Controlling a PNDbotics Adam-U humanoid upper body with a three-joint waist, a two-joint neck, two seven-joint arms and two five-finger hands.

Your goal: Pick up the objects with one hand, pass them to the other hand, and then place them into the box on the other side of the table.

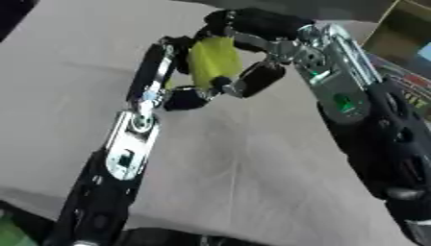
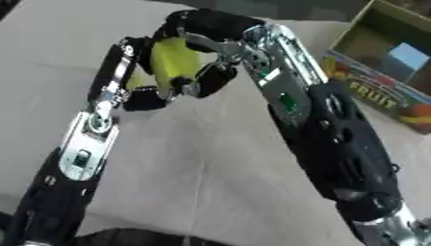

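Note:
A yellow-green object point(image 1: 210, 60) is held up above the table, between both hands, at the top middle. My left hand point(image 1: 164, 72) reaches up from the lower left and presses against the object's left side, its dark fingers curling under the bottom. My right hand point(image 1: 252, 26) comes in from the right and wraps over the object's top, with a lower finger point(image 1: 259, 78) curled against its right side. Much of the object is hidden by the fingers. The cardboard box point(image 2: 379, 96), printed "FRUIT", stands at the right edge.
A pale cloth point(image 1: 252, 168) covers the table under both arms. Inside the box a blue patch point(image 2: 410, 55) shows. A bit of green point(image 1: 10, 233) shows at the lower left corner.

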